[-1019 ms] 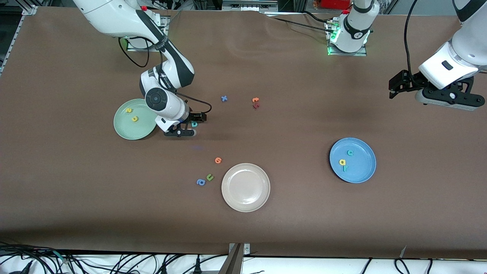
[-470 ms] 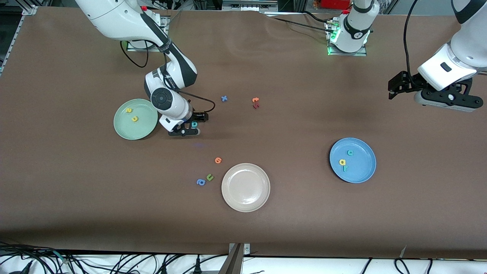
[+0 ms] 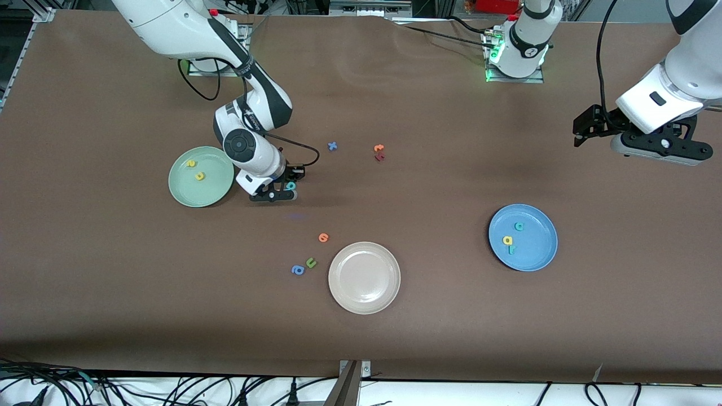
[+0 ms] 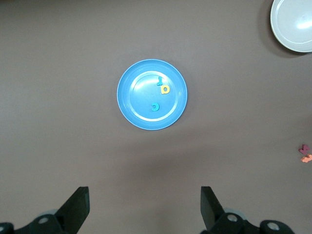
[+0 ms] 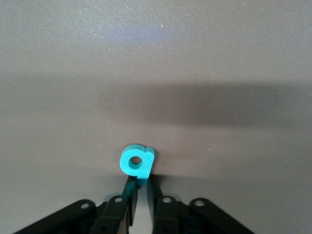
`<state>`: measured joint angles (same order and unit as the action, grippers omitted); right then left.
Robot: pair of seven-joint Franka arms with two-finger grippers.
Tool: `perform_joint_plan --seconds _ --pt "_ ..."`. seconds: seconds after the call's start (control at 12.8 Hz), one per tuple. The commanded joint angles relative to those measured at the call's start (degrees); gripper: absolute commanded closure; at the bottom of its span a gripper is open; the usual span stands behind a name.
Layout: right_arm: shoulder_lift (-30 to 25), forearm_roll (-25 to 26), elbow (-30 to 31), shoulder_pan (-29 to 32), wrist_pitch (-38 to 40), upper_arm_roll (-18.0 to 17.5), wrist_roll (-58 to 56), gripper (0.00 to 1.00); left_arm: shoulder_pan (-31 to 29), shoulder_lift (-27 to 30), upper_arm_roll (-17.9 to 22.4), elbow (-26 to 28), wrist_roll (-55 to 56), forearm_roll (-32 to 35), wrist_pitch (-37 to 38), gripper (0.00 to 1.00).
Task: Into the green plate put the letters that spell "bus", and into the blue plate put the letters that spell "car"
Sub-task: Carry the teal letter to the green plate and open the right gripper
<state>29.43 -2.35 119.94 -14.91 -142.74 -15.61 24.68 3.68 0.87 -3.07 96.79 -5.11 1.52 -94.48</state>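
Observation:
My right gripper is shut on the teal "b", low at the table surface beside the green plate. In the right wrist view the "b" is pinched at its stem by my right gripper. The yellow "s" and yellow "u" lie in the green plate. The blue plate holds the teal "c", yellow "a" and teal "r". My left gripper hangs open and waits high over the left arm's end of the table; its wrist view shows the blue plate.
A beige plate sits nearest the front camera. Beside it lie an orange letter, a green "u" and a blue "a". A blue "x" and two reddish letters lie mid-table.
My right gripper closed its fingers onto the teal "b" after sliding a little toward it. The left arm stayed nearly still, still open.

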Motion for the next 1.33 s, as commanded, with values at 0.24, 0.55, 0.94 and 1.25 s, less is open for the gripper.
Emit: perform_joint_plan --seconds 0.24,0.55,0.94,1.25 --pt "-0.69 0.59 0.12 0.15 1.41 1.55 -0.25 0.98 0.19 -0.08 0.09 -0.72 -0.78 -0.73 0.08 0.0" --pt "-3.66 0.59 -0.4 0.23 4.64 3.03 -1.47 1.0 0.19 -0.08 0.17 -0.72 -0.78 -0.73 0.43 0.0" --pt "-12.44 0.5 -0.51 0.32 24.76 10.67 -9.11 1.0 0.19 -0.08 0.17 -0.72 -0.87 -0.64 0.52 0.0" --pt "-16.95 0.5 7.93 0.32 25.58 17.69 -16.38 1.0 0.27 -0.08 0.08 -0.72 -0.87 -0.64 0.52 0.0"
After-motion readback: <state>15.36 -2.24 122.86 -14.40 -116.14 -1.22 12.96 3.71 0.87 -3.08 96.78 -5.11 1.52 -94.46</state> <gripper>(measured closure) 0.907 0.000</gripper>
